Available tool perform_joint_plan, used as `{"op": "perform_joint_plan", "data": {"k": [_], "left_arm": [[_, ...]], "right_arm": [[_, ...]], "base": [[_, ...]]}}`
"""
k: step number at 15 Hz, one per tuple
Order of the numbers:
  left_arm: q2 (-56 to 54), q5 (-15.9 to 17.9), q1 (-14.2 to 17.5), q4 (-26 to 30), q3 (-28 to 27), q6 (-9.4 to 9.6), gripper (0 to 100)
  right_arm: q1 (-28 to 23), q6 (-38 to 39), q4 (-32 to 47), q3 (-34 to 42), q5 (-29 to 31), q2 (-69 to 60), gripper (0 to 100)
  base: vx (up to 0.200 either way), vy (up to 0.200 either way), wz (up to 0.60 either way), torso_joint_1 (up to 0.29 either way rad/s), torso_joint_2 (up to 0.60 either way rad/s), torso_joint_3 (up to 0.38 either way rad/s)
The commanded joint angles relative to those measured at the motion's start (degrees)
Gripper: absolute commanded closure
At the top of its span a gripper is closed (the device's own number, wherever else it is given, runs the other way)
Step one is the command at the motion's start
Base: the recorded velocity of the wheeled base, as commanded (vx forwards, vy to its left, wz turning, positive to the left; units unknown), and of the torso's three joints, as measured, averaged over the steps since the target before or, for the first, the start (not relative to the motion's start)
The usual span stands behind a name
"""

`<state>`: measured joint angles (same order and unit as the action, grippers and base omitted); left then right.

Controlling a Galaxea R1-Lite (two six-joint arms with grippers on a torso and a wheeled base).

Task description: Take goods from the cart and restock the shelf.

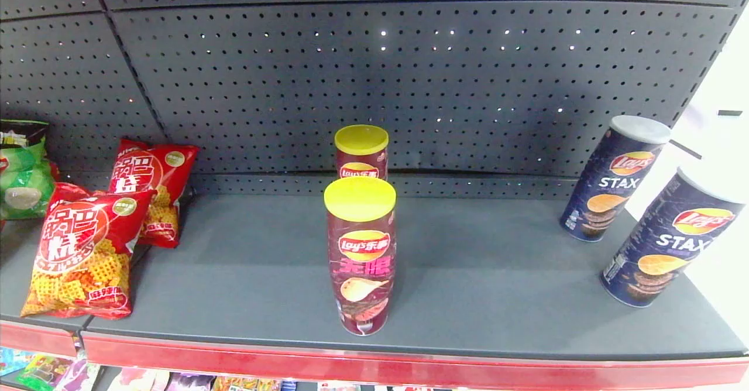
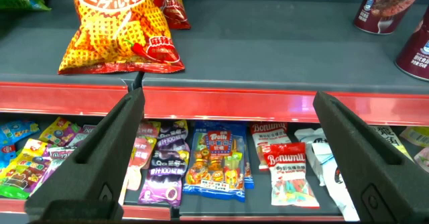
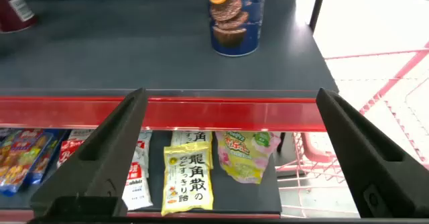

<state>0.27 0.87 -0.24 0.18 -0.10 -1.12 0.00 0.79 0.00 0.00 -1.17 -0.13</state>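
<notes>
On the grey shelf (image 1: pixel 480 285) two maroon chip cans with yellow lids stand one behind the other, the front can (image 1: pixel 361 256) near the red front edge and the back can (image 1: pixel 361 152) by the pegboard. Two dark blue chip cans (image 1: pixel 614 178) (image 1: pixel 667 244) stand at the right end. Red snack bags (image 1: pixel 82 250) (image 1: pixel 153 185) lie at the left. My left gripper (image 2: pixel 224 153) is open and holds nothing, in front of the shelf's red edge (image 2: pixel 221 102) below the snack bag (image 2: pixel 120 29). My right gripper (image 3: pixel 228 153) is open and holds nothing, before the edge below a blue can (image 3: pixel 236 16).
A green bag (image 1: pixel 22 171) lies at the far left of the shelf. A lower shelf carries several candy packets (image 2: pixel 218 162) (image 3: pixel 191 177). The pink wire cart (image 3: pixel 375 117) stands to the right of the shelf. Bare shelf surface lies on either side of the maroon cans.
</notes>
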Motion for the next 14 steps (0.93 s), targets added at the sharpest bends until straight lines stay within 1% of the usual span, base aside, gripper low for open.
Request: {"op": "perform_joint_plan", "data": {"k": [1, 3, 4, 14], "left_arm": [[0.1, 0.0, 0.0, 0.0, 0.0, -0.02, 0], [0.1, 0.0, 0.0, 0.0, 0.0, -0.02, 0], [0.1, 0.0, 0.0, 0.0, 0.0, -0.02, 0], [0.1, 0.0, 0.0, 0.0, 0.0, -0.02, 0]], "right_arm": [[0.0, -2.3, 0.0, 0.0, -1.9, 0.1, 0], [0.0, -2.0, 0.0, 0.0, -2.3, 0.1, 0], [0.0, -0.5, -0.1, 0.0, -1.6, 0.1, 0], [0.0, -0.6, 0.0, 0.0, -1.2, 0.1, 0]], "base": [[0.0, 0.0, 0.0, 0.0, 0.0, 0.0], [0.0, 0.0, 0.0, 0.0, 0.0, 0.0], [0.0, 0.0, 0.0, 0.0, 0.0, 0.0], [0.0, 0.0, 0.0, 0.0, 0.0, 0.0]]}}
